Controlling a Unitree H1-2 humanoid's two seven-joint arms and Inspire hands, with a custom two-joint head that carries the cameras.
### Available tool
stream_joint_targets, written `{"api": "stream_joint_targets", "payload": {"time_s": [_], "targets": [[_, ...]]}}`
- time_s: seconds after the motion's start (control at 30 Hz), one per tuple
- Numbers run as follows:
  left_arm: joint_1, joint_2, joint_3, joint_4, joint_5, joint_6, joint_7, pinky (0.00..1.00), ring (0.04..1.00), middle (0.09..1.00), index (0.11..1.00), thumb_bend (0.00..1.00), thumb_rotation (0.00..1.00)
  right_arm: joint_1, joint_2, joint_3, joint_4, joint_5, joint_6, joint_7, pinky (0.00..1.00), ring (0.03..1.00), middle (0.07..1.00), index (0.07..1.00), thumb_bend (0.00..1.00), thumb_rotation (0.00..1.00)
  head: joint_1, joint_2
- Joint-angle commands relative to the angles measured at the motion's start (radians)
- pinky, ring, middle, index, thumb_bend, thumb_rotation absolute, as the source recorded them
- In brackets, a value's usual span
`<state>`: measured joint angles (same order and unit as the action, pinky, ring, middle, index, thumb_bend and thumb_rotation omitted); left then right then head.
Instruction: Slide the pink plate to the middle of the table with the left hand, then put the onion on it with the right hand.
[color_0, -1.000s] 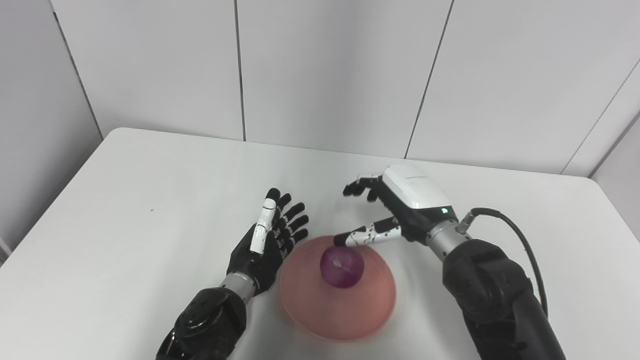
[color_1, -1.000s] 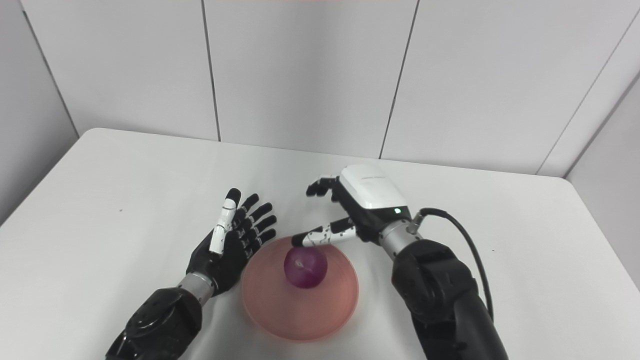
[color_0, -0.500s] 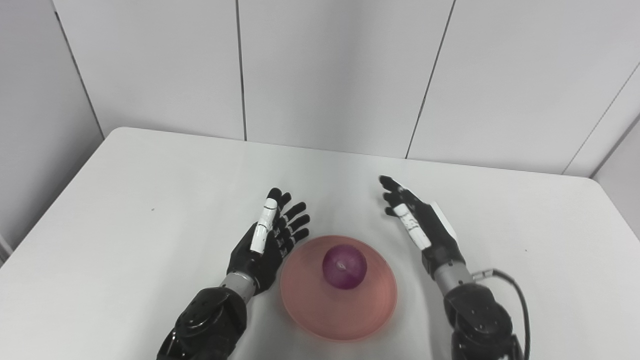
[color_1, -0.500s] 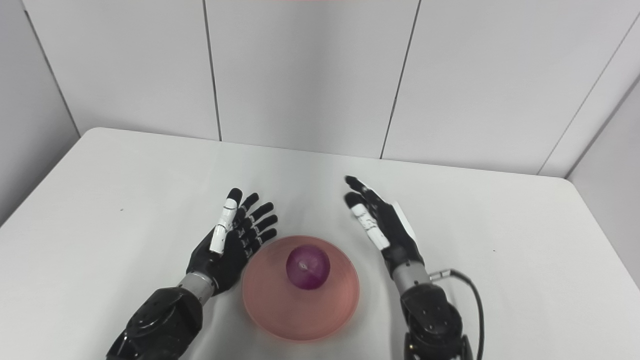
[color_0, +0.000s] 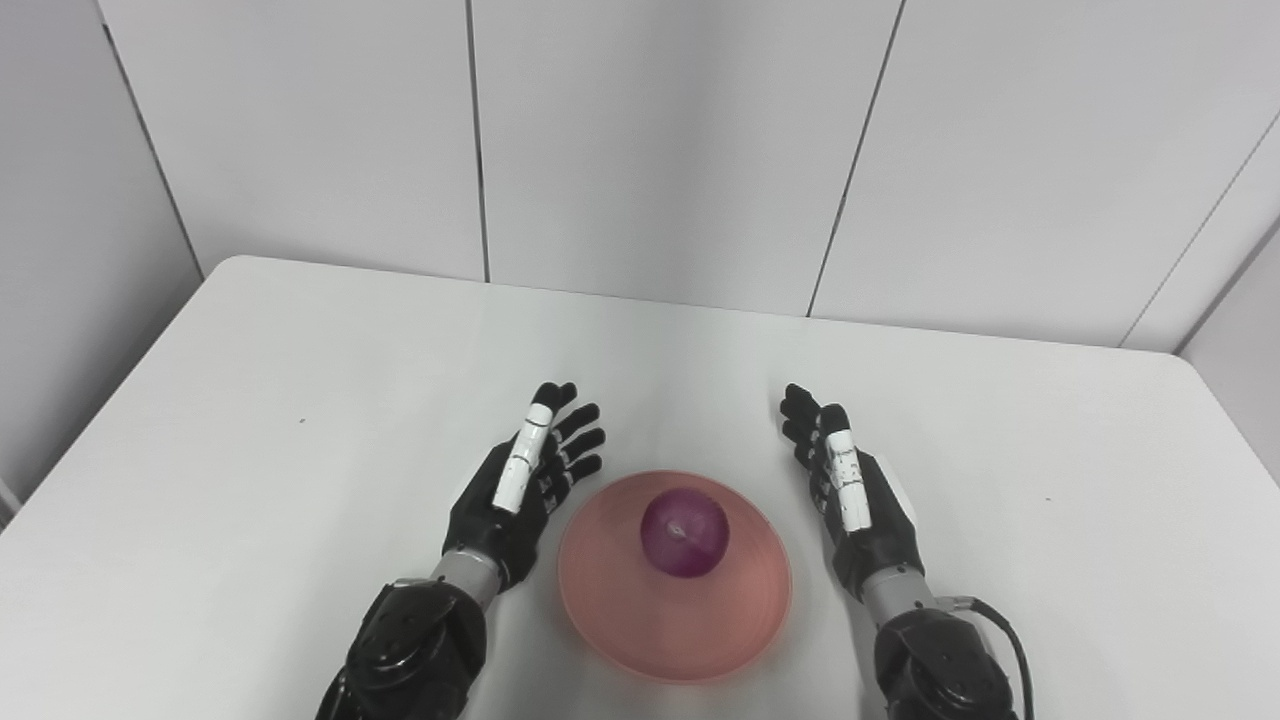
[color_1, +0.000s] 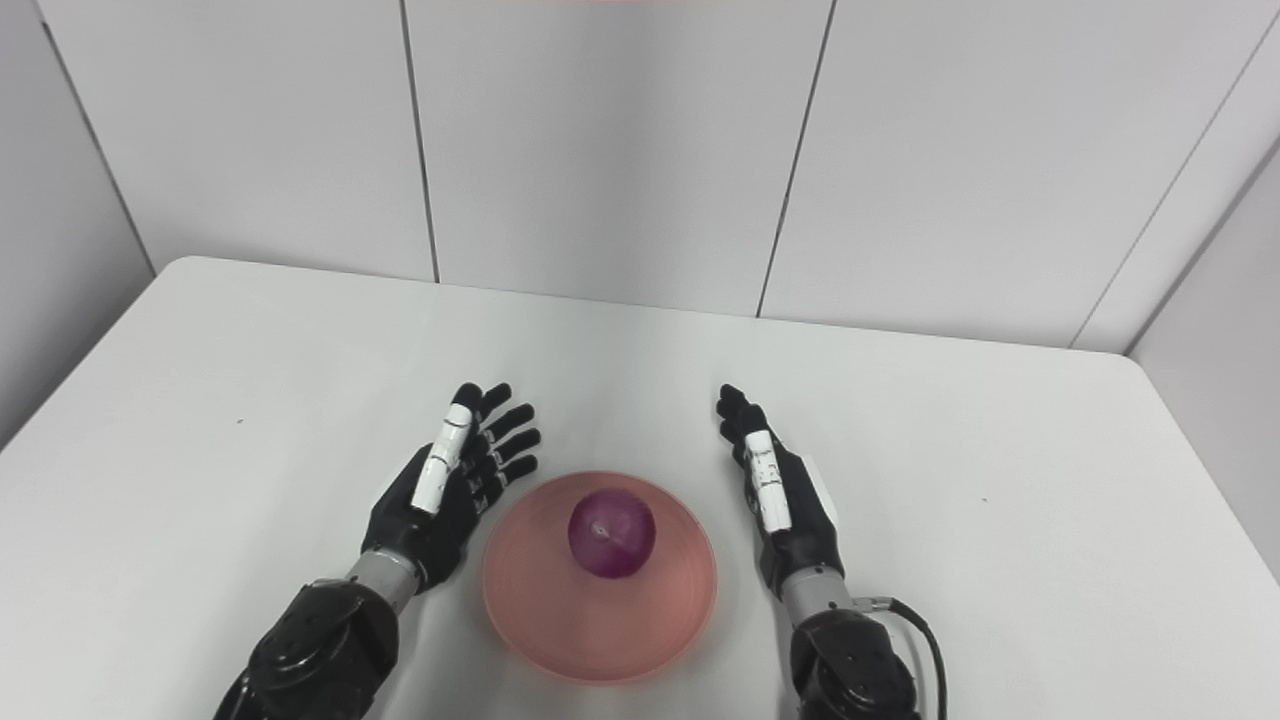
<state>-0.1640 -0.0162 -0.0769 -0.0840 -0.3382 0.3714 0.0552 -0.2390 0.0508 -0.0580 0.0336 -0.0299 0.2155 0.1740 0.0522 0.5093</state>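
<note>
Resting on plate: onion (color_0: 684, 533), centred on the pink plate (color_0: 620, 610)
Plate: mid-tabletop (color_0: 300, 340), near edge
Left robot hand (color_0: 520, 485): empty, fingers spread, beside plate
Right robot hand (color_0: 850, 490): empty, fingers extended, beside plate

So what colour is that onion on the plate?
Purple-red, with a pale spot on top. The onion shows best in the left eye view.

A purple onion (color_1: 611, 533) is being carried by the pink plate (color_1: 560, 625) near the middle of the white bench (color_1: 200, 380). The plate is being flanked by the left hand (color_1: 445, 495) and right hand (color_1: 785, 505), fingers (color_1: 505, 428) spread, nothing being held.
</note>
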Motion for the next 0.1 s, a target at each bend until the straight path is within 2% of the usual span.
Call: {"api": "stream_joint_targets", "payload": {"time_s": [0.0,0.07], "targets": [[-0.006,-0.010,0.010,0.003,0.021,-0.030,-0.016,0.90,0.888,0.895,0.916,0.73,0.81,-0.003,0.018,0.001,-0.001,0.047,-0.073,-0.008,1.00,0.973,0.942,0.930,0.88,1.00,0.000,0.002],[-0.006,-0.011,0.016,0.004,0.035,-0.038,-0.022,0.91,0.889,0.891,0.911,0.74,0.80,0.021,0.035,0.003,0.016,0.082,-0.114,-0.011,1.00,0.973,0.950,0.937,0.86,1.00,-0.027,0.004]]}}
